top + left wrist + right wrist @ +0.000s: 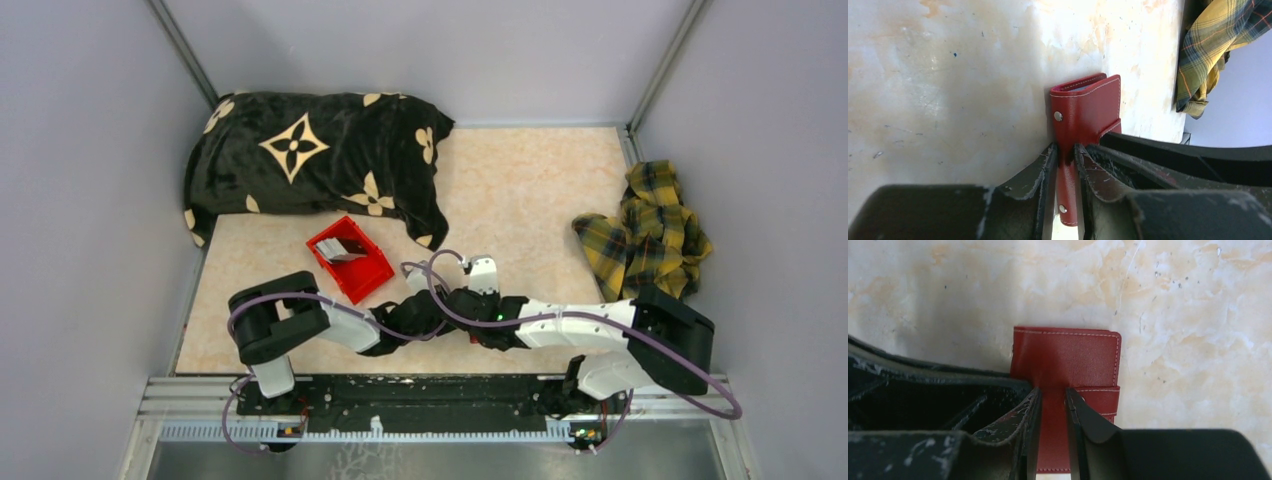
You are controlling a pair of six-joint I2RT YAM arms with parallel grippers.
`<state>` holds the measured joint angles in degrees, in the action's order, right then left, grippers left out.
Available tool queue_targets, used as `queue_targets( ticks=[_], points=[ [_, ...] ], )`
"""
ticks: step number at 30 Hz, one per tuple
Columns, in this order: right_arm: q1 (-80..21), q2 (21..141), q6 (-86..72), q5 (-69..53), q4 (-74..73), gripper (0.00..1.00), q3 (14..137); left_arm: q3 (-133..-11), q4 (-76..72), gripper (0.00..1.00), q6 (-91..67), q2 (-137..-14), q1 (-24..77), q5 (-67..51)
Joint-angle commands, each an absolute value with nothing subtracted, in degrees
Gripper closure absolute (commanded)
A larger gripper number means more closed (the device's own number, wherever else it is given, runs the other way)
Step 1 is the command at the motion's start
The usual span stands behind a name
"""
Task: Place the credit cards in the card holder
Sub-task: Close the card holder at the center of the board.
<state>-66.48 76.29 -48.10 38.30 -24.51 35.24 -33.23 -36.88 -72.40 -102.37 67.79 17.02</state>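
Observation:
The card holder (1088,107) is a dark-red stitched wallet, folded, with a snap tab. It stands edge-on in my left gripper (1064,150), which is shut on its lower part, with a strip of blue-grey lining showing at its top. In the right wrist view the card holder's (1068,360) broad face fills the gap of my right gripper (1053,392), whose jaws stand slightly apart over it. From above, both grippers meet near the table's front middle (450,305) and hide the wallet. Pale credit cards (343,250) lie in a red bin.
The red plastic bin (368,275) sits just left of the grippers. A black pillow with tan flower marks (310,160) lies at the back left. A yellow plaid cloth (650,235) is bunched at the right edge. Grey walls close three sides.

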Motion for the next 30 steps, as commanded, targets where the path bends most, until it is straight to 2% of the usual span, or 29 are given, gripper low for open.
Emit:
queue_targets(
  ticks=[1,12,26,30],
  points=[
    [-68.7,74.2,-48.5,36.4,-31.8,0.75,34.0,-32.9,-22.9,0.72,-70.3,-103.2,68.1,17.8],
    [-68.7,72.3,-46.2,39.9,-34.7,0.74,36.8,-28.2,-28.0,0.57,-69.0,-96.2,70.4,21.5],
    [-68.7,68.6,-43.5,44.0,-38.9,0.73,41.7,-26.5,-40.7,0.56,-65.8,-101.0,74.1,19.2],
    [-68.6,68.8,-44.0,44.6,-40.0,0.76,41.9,-27.0,-42.8,0.56,-65.9,-103.4,74.3,18.3]
  ],
)
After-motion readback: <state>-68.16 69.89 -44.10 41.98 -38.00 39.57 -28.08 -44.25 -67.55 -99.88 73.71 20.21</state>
